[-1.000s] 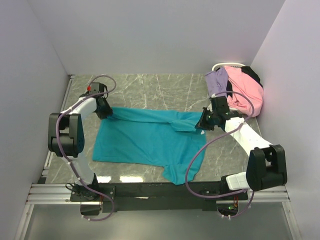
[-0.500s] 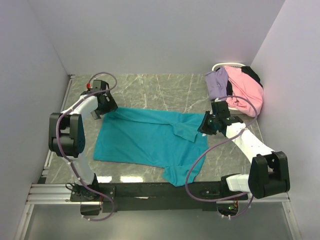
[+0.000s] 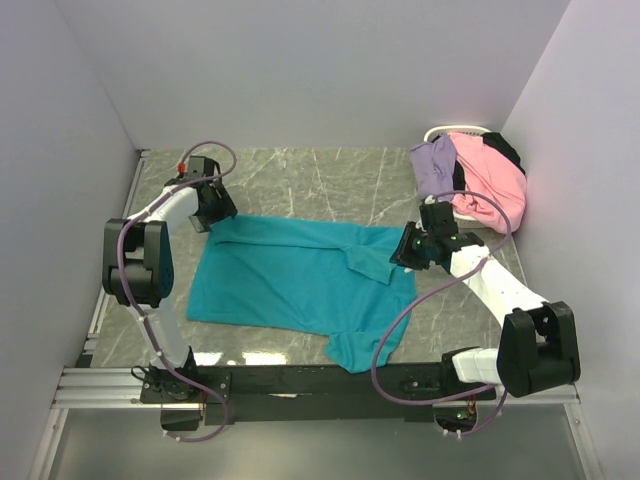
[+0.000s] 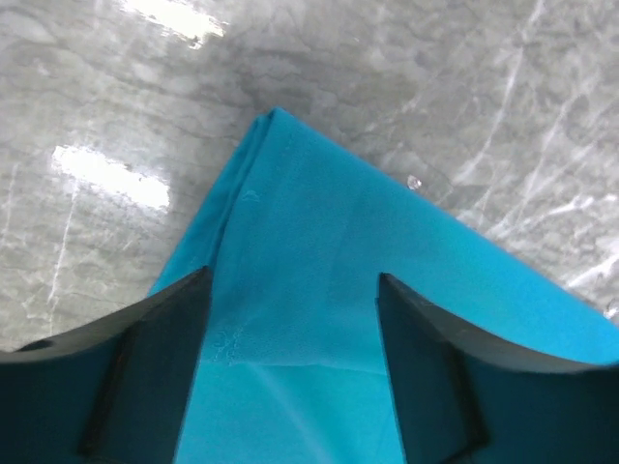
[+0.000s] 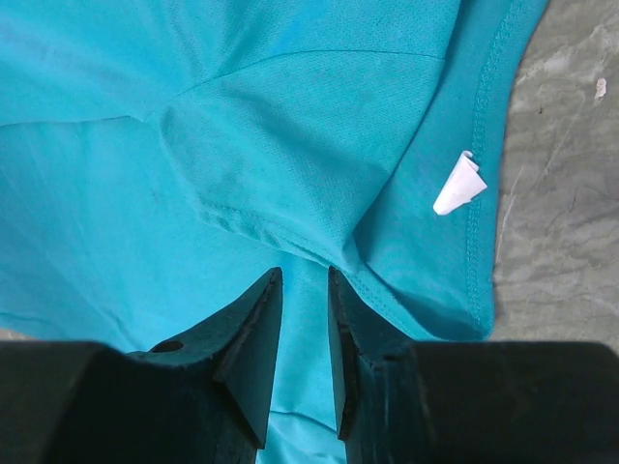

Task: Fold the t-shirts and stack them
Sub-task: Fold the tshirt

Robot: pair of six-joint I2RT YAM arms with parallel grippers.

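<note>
1. Over to the top view: picking out the teal t-shirt (image 3: 300,280) spread flat in the middle of the grey marble table (image 3: 320,180), one sleeve flopped toward the near edge.
2. Spotting the left gripper (image 3: 215,208) right at the cloth's far left corner. Too small from up here to read the jaws.
3. Finding the right gripper (image 3: 405,255) at the shirt's right edge, over a folded-in bit of cloth. Again, no telling the gap from this height.
4. Noting a heap in the far right corner: pink shirt (image 3: 490,185) on top, lavender shirt (image 3: 435,165) hanging off the left side, black shirt (image 3: 505,150) peeking out behind, white basket (image 3: 450,130) rim just visible at the back.
5. Switching to the left wrist: looking straight down on a pointed corner of the teal t-shirt (image 4: 319,222), doubled along its left edge, lying on the table (image 4: 435,87). Left gripper (image 4: 292,280) jaws spread wide, dark fingers (image 4: 145,358) either side of the corner, nothing between them.
6. Now the right wrist: right gripper (image 5: 304,274) fingers parted by only a narrow slit, hanging above the teal t-shirt (image 5: 145,193) with nothing pinched. Seeing a curved seam ahead, a stitched hem to the right, and a small white tag (image 5: 456,184) curled beside that hem, bare table (image 5: 571,193) beyond.
</note>
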